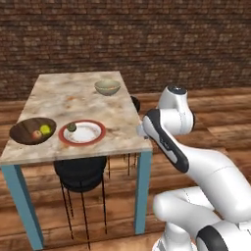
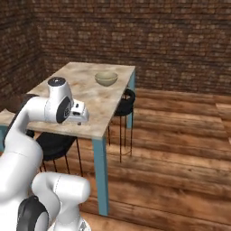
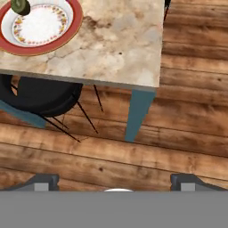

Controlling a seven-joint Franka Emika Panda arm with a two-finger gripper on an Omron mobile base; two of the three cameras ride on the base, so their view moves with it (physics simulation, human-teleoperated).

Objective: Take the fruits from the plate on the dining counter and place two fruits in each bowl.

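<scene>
Marbled dining counter [image 1: 73,100] edge, plate [image 1: 82,133] near it, pincer [image 3: 115,181] wide, clear of corner

Red-rimmed white plate [image 1: 82,133], dark green fruit [image 1: 71,127], beige marbled counter [image 1: 93,105], teal legs.

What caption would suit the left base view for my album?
White robot arm beside a marbled dining counter: two fruits in the wooden bowl, one dark green fruit on the red-rimmed plate.

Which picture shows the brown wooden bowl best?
The left base view: the wooden bowl sits whole at the counter's near left, two fruits inside. In the right base view the arm mostly hides it, leaving a dark sliver.
</scene>
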